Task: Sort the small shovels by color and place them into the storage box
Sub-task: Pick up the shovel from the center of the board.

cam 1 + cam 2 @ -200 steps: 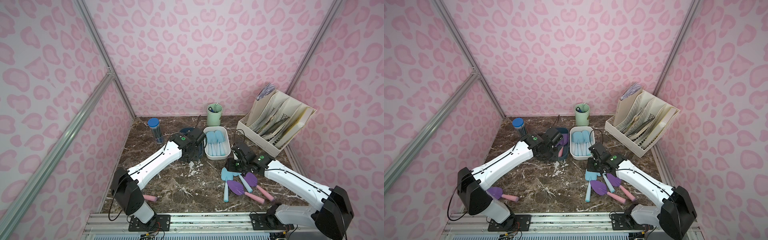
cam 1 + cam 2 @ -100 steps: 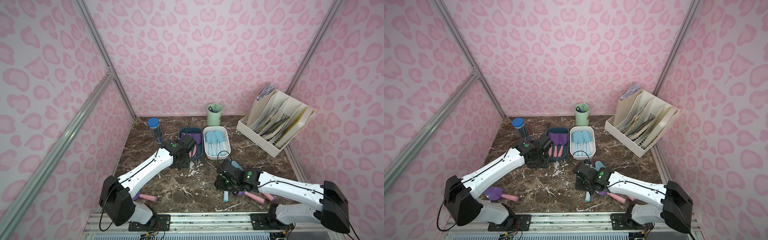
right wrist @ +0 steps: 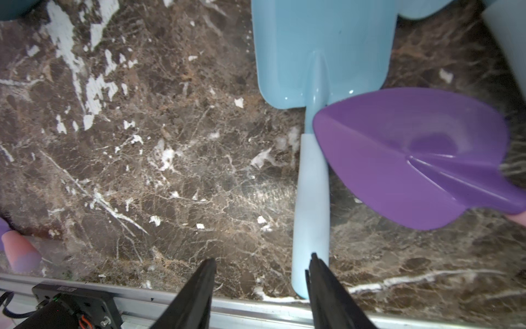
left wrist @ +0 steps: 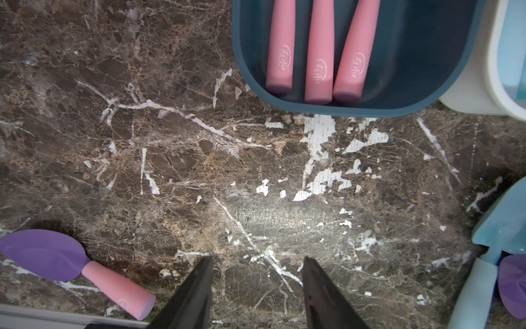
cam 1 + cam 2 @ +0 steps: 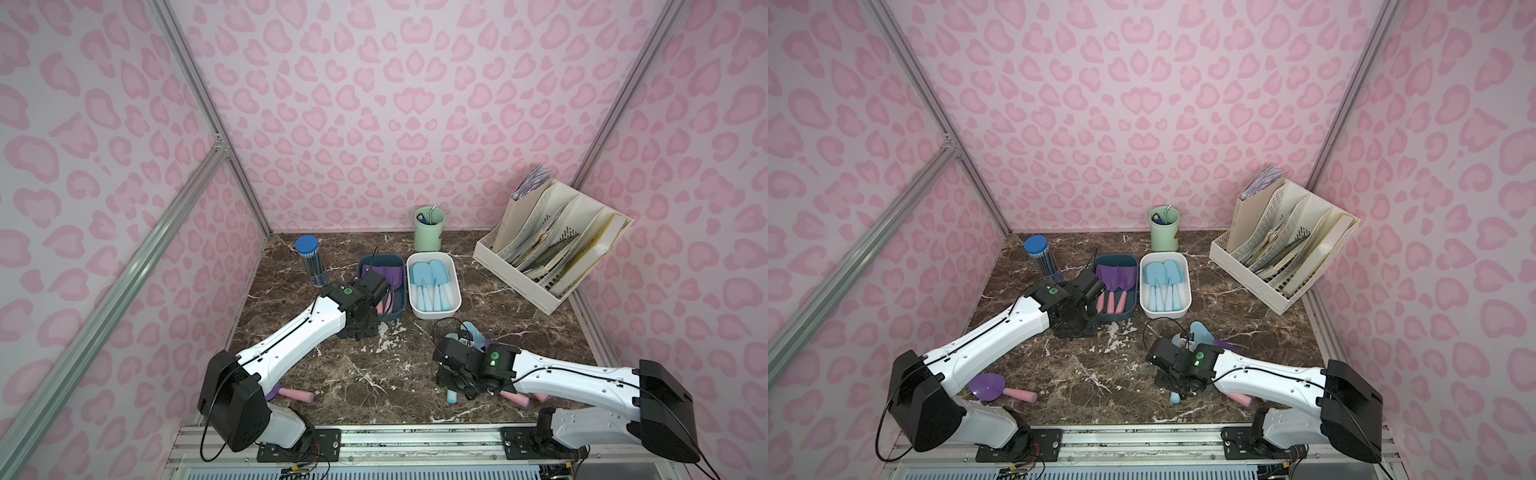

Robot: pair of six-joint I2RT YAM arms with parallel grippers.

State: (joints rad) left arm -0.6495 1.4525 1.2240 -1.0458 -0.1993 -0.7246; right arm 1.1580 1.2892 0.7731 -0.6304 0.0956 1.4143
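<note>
With left gripper (image 4: 258, 257) and right gripper (image 3: 262, 257) both spread and empty, centre the right one over the blue shovel (image 3: 310, 176) handle, clear of the purple shovel (image 3: 412, 159).

I see a marble-look tabletop (image 4: 170, 159) with a faint sheen, its finish flaked white in patches. The light blue shovel (image 3: 321, 57) and purple blade (image 3: 398, 159) look like smooth, glossy plastic; the pink handles (image 4: 316, 51) are matt. Lower edge of the frame: a brushed metal rail (image 5: 415, 436)
</note>
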